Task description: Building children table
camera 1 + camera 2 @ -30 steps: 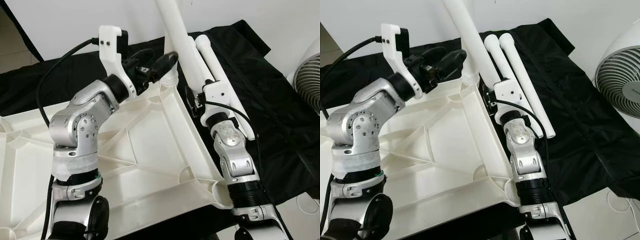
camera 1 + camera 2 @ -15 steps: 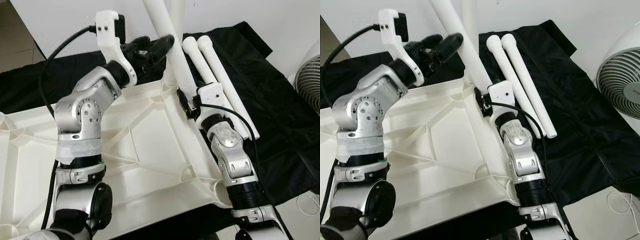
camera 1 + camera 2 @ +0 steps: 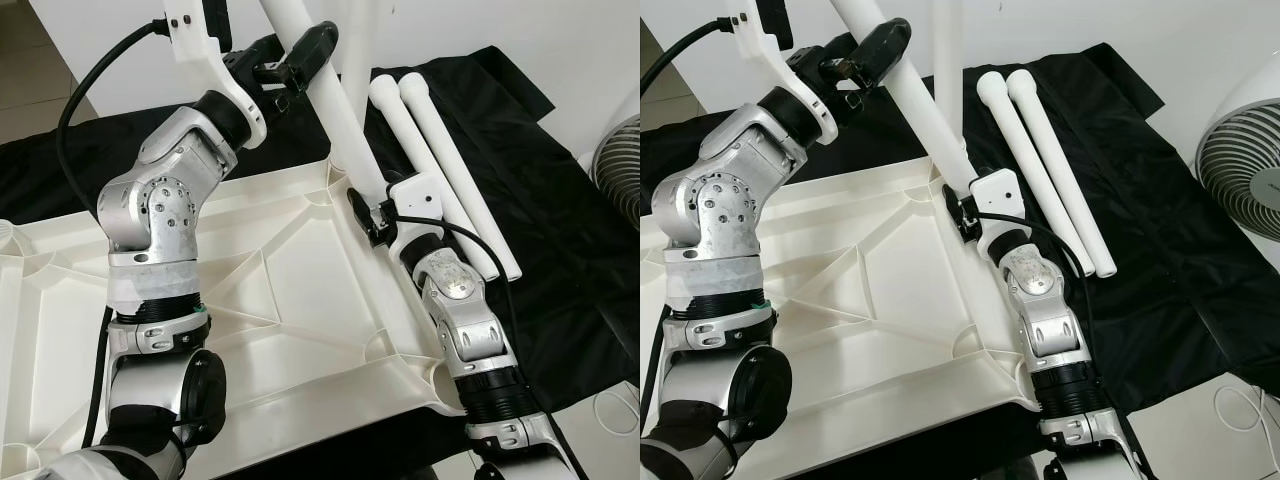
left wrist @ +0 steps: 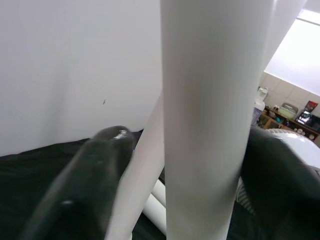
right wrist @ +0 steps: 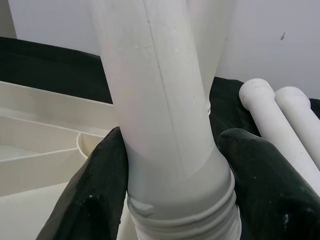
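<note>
Holding one white table leg (image 3: 335, 120) in the right gripper: a long smooth plastic tube, tilted, its upper end cut off by the top of the head views. Its lower end widens to a collar with screw threads, seen close in my right wrist view, and sits just above the far right corner of the tabletop (image 3: 290, 290).

Tabletop: white moulded plastic, lying upside down, ribs running diagonally across the underside, round sockets at the corners. Its left side runs out of view and part is hidden behind my left arm.

Spare legs (image 3: 440, 160): two white tubes with rounded ends, lying side by side and touching on the black cloth (image 3: 560, 220), to the right of the tabletop.

Second upright white tube (image 3: 946, 70) behind the held leg; its top is cut off and I cannot tell what it stands in.

Left gripper (image 3: 295, 60): arm raised with the elbow bent, fingers open around the leg high up. In the left wrist view the black fingers (image 4: 85, 175) are blurred on either side of the tube.

Right gripper (image 3: 365, 212): forearm stretched forward along the tabletop's right edge, fingers (image 5: 95, 200) pressed to both sides of the leg just above the threaded collar.

Fan (image 3: 1245, 150): white grille at the right edge, partly cut off.
</note>
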Robot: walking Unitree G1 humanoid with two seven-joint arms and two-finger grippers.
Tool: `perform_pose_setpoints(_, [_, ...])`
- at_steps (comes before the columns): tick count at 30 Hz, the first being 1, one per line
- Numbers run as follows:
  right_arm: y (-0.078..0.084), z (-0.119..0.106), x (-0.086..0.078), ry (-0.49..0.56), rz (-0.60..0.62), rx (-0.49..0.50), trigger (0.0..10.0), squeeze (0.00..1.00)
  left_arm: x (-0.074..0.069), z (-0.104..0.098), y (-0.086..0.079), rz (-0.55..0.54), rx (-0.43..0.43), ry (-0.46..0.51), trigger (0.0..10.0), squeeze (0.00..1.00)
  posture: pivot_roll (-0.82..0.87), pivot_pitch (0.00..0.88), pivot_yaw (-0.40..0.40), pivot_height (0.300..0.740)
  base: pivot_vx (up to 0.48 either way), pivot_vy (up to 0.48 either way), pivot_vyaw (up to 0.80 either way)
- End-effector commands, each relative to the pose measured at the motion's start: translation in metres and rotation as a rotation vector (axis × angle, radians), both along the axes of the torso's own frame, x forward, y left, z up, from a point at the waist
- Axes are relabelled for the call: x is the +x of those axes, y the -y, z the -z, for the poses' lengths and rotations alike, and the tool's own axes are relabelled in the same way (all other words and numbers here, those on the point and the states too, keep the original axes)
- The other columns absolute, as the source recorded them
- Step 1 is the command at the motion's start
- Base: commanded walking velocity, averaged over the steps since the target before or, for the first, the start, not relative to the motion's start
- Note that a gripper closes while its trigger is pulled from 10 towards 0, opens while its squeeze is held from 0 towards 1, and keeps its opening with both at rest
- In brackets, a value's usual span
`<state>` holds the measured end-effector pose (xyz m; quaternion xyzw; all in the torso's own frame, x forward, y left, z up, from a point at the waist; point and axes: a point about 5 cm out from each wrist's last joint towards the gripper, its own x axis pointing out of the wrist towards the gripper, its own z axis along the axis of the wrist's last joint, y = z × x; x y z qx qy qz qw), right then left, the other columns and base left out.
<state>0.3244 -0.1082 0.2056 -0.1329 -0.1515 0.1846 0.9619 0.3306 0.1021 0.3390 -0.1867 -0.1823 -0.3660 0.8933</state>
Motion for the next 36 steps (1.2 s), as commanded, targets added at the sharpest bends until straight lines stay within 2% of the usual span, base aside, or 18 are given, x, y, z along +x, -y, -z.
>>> perform_pose_setpoints(1, [-0.001, 0.0, -0.003, 0.015, -0.019, -0.001, 10.0, 0.0, -0.001, -0.003, 0.002, -0.004, -0.003, 0.014, 0.0, 0.0, -0.06, 0.129, 0.048, 0.74, 0.0, 0.0, 0.0])
perform_pose_setpoints(6, [-0.001, -0.001, -0.002, 0.018, -0.025, -0.001, 10.0, 0.0, -0.003, -0.001, 0.013, 0.009, -0.007, 0.016, 0.0, 0.0, -0.06, 0.114, 0.048, 0.74, 0.0, 0.0, 0.0])
perform_pose_setpoints(17, [0.0, -0.002, 0.0, 0.006, -0.018, 0.018, 10.0, 0.0, -0.005, -0.004, 0.019, 0.021, -0.026, 0.032, 0.0, 0.0, -0.07, 0.095, 0.045, 0.74, 0.0, 0.0, 0.0])
perform_pose_setpoints(18, [0.0, -0.003, 0.0, 0.007, -0.017, 0.021, 10.0, 0.72, -0.006, -0.005, 0.02, 0.025, -0.026, 0.037, 9.9, 0.0, -0.07, 0.09, 0.046, 0.74, 0.0, 0.0, 0.0])
perform_pose_setpoints(20, [0.0, -0.004, 0.001, 0.001, -0.013, 0.035, 10.0, 0.72, -0.007, -0.007, 0.022, 0.031, -0.011, 0.046, 9.9, 0.0, -0.07, 0.09, 0.046, 0.74, 0.0, 0.0, 0.0])
perform_pose_setpoints(21, [0.0, -0.005, 0.002, -0.002, -0.009, 0.046, 10.0, 1.0, -0.008, -0.008, 0.024, 0.036, -0.002, 0.057, 10.0, 0.0, -0.07, 0.082, 0.047, 0.74, 0.0, 0.0, 0.0])
perform_pose_setpoints(28, [-0.002, -0.014, 0.008, -0.014, 0.014, 0.04, 10.0, 1.0, -0.016, -0.007, 0.038, 0.048, 0.069, 0.113, 10.0, 0.0, -0.07, 0.081, 0.049, 0.74, 0.0, 0.0, 0.0])
perform_pose_setpoints(29, [-0.003, -0.016, 0.01, -0.016, 0.02, 0.032, 10.0, 0.0, -0.018, -0.006, 0.041, 0.05, 0.084, 0.123, 10.0, 0.0, -0.07, 0.084, 0.048, 0.74, 0.0, 0.0, 0.0])
perform_pose_setpoints(36, [-0.007, -0.027, 0.016, -0.026, 0.032, 0.015, 10.0, 0.0, -0.024, -0.001, 0.054, 0.056, 0.172, 0.161, 10.0, 0.0, -0.06, 0.095, 0.047, 0.74, 0.0, 0.0, 0.0])
